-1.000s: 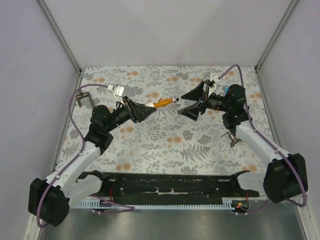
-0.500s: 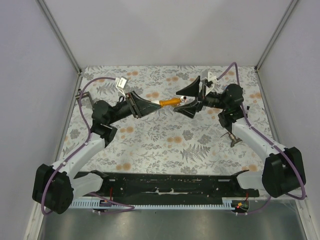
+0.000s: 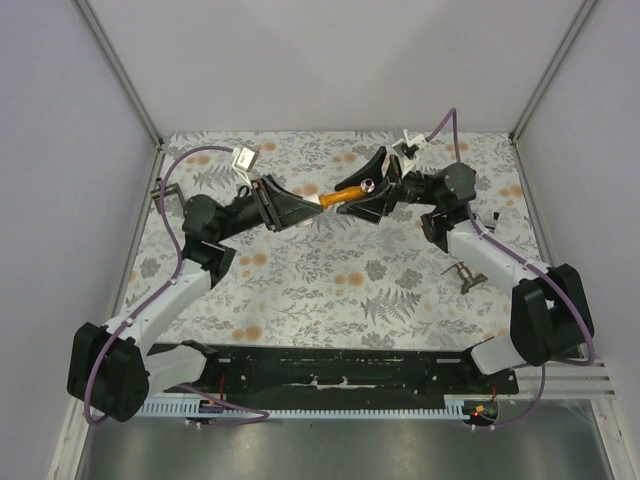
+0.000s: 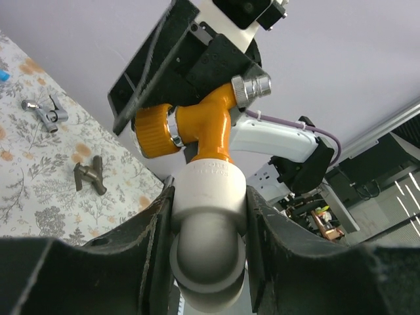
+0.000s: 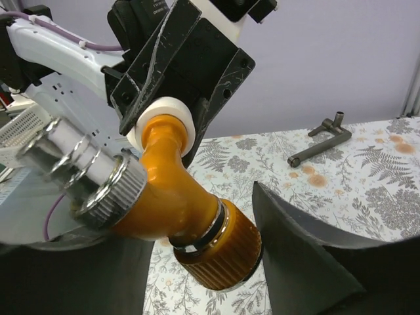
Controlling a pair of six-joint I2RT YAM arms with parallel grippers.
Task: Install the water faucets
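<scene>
The orange water faucet (image 3: 335, 198) hangs in the air between both arms, above the far middle of the floral table. Its white end fitting (image 4: 209, 216), a rounded elbow, is clamped between the fingers of my left gripper (image 4: 207, 197), seen from above as the left gripper (image 3: 298, 210). From the other side my right gripper (image 3: 362, 190) is closing round the faucet's ribbed orange knob (image 5: 220, 252). In the right wrist view the right gripper (image 5: 197, 262) has a finger on each side of the faucet (image 5: 170, 203). The metal spout end (image 5: 85, 180) points up towards the top camera.
A dark metal lever handle (image 3: 465, 272) lies on the table at the right and another (image 5: 321, 138) at the far left. A small dark part (image 4: 88, 177) and a silvery one (image 4: 44, 111) lie on the cloth. A black rail (image 3: 330, 370) runs along the near edge.
My left arm carried the faucet to the right and up. My right gripper moved in over the faucet's knob end and narrowed its wide-open jaws around it.
</scene>
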